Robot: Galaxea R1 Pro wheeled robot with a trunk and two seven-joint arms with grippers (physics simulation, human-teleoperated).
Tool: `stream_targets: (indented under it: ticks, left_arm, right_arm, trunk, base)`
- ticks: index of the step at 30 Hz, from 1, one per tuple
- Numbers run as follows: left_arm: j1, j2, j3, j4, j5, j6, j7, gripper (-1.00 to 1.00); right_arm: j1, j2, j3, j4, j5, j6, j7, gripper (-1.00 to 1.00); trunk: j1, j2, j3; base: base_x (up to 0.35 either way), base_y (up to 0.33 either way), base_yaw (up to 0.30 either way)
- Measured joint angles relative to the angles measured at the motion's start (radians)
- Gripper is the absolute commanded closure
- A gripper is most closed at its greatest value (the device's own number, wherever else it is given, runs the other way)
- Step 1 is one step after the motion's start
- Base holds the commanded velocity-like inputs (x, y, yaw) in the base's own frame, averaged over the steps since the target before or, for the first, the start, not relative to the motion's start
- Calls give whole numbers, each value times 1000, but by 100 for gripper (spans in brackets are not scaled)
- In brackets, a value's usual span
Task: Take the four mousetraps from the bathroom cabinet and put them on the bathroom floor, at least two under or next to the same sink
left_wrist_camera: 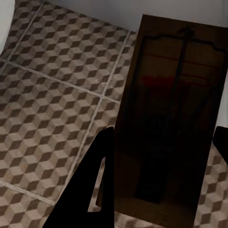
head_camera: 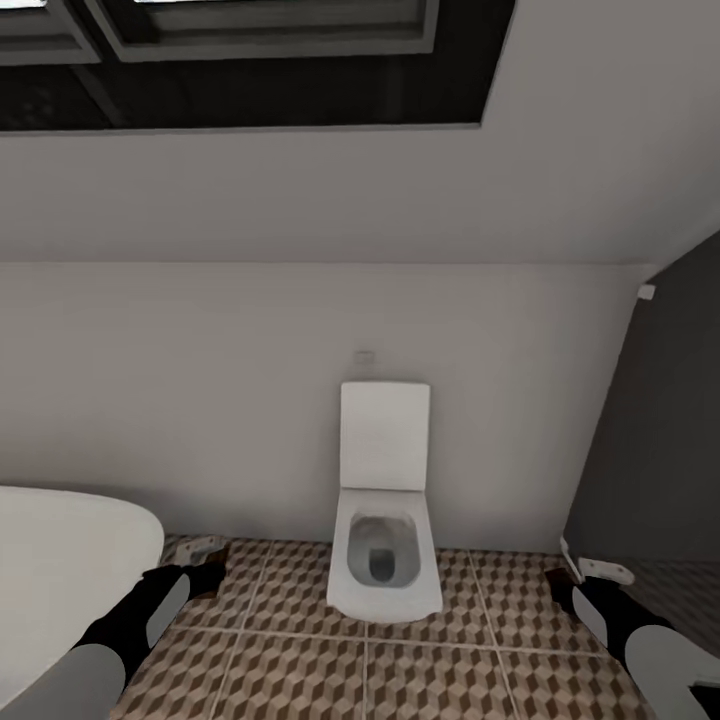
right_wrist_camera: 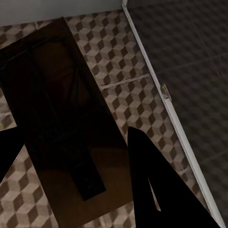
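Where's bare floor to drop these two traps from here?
Bare tile runs between the bathtub and the toilet, between the toilet and the dark panel, and across the floor nearest the robot. It narrows by the tub rim, near the left gripper. Each gripper, left and right, holds a mousetrap above open tile.

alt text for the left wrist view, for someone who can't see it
A dark-brown mousetrap is held between the left gripper's two black fingers, close to the camera. Below it lies the bathroom floor, tiled in brown, beige and grey cubes with pale grout lines. A pale wall runs along the floor's far edge.
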Motion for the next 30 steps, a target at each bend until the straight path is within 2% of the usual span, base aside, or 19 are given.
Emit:
stream_targets:
  ticks: [2, 5, 9, 12, 20, 30]
  left_arm:
    - [0, 0, -1, -4, -1, 2, -3, 100]
    - [0, -1, -2, -11, 0, 4, -6, 100]
    - [0, -1, -3, -39, -1, 6, -8, 100]
    - [-2, 0, -3, -72, -1, 11, -8, 100]
    - [-7, -10, -5, -140, 0, 108, -10, 100]
    - [-8, -6, -6, -159, -3, 131, -10, 100]
  right_arm:
    - [0, 1, 2, 0, 1, 3, 9, 100]
    - [0, -2, 5, 0, 2, 8, 59, 100]
    - [0, -5, 19, -2, 17, 26, 196, 100]
    - [0, -6, 25, -16, 33, 39, 241, 100]
    - [0, -5, 30, -56, 45, 48, 269, 100]
    - [0, 3, 32, -69, 49, 48, 273, 100]
  trunk:
    - [0, 0, 0]
    - [0, 0, 0]
    - [0, 0, 0]
    - [0, 0, 0]
    - [0, 0, 0]
    - [0, 0, 0]
  base:
    - [324, 0, 0]
    - [324, 0, 0]
    - [324, 0, 0]
    - [324, 0, 0]
    - [324, 0, 0]
    - [314, 0, 0]
